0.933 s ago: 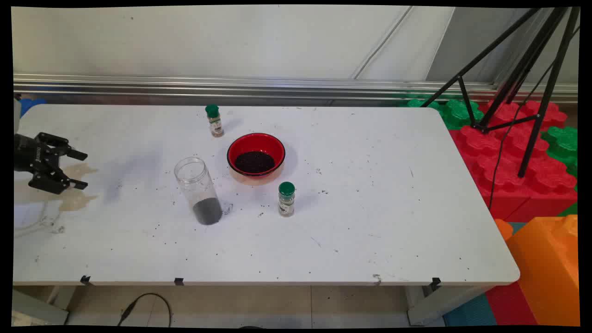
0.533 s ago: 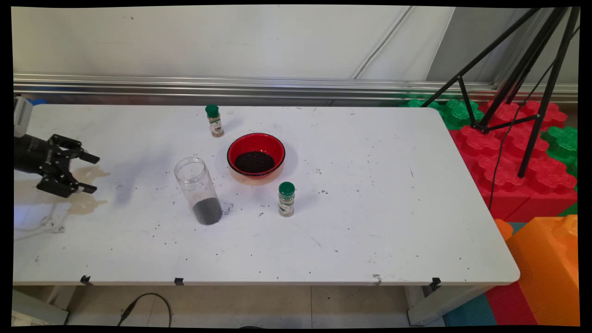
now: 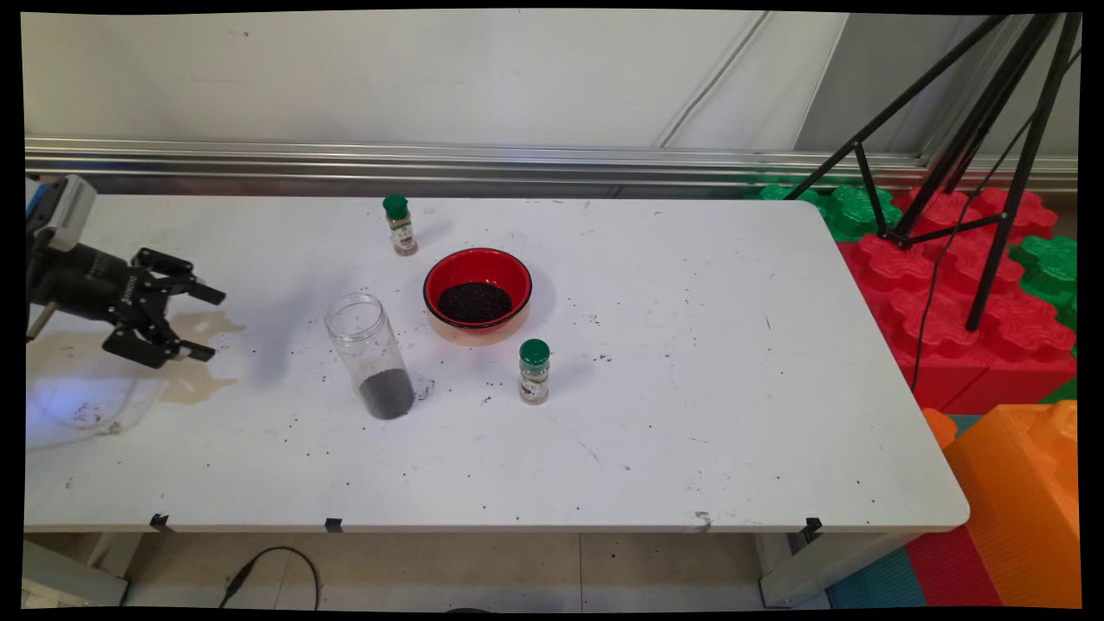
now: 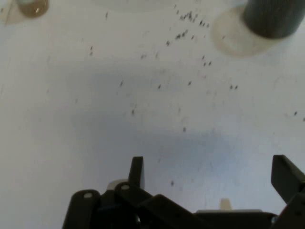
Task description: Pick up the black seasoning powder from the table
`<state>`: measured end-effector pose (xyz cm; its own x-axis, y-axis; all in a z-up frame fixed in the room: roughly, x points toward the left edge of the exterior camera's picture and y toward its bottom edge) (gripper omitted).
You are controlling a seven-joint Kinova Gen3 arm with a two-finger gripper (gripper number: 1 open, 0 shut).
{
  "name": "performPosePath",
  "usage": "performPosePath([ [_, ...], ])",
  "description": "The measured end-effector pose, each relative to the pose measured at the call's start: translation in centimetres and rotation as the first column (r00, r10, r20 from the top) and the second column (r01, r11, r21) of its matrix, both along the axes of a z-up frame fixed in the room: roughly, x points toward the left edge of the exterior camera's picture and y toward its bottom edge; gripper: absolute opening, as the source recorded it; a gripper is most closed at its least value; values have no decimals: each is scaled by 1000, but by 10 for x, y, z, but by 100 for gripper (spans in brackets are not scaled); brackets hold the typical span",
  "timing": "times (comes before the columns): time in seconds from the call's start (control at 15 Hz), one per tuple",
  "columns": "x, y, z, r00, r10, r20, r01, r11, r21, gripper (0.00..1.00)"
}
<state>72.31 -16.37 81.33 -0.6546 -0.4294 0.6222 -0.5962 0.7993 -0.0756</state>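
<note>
My black gripper (image 3: pixel 212 324) hangs open and empty over the table's left side, pointing right. The nearest thing is a clear plastic jar (image 3: pixel 371 354) with a layer of dark grains at its bottom, standing upright a good way to the gripper's right. In the hand view the gripper (image 4: pixel 212 174) is open over bare table. There the jar's dark base (image 4: pixel 269 19) shows at the top right and a spice bottle (image 4: pixel 31 7) at the top left. A red bowl (image 3: pixel 477 293) of dark grains stands behind and to the right of the jar.
Two green-capped spice bottles stand upright, one (image 3: pixel 399 224) behind the bowl and one (image 3: pixel 534 371) in front of it. Dark grains are scattered over the white table (image 3: pixel 733 388). A brownish shadow (image 3: pixel 194 354) lies under the gripper. A black tripod (image 3: pixel 975 172) and coloured foam blocks (image 3: pixel 966 302) stand right of the table.
The gripper has moved to the right across the table's left side, toward the jar, staying open. Nothing on the table has shifted.
</note>
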Motion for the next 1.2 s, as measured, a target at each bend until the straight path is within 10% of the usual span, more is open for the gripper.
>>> performPosePath([
  [1.2,-57,-34,-15,971,-155,-181,142,986,-83,100],
])
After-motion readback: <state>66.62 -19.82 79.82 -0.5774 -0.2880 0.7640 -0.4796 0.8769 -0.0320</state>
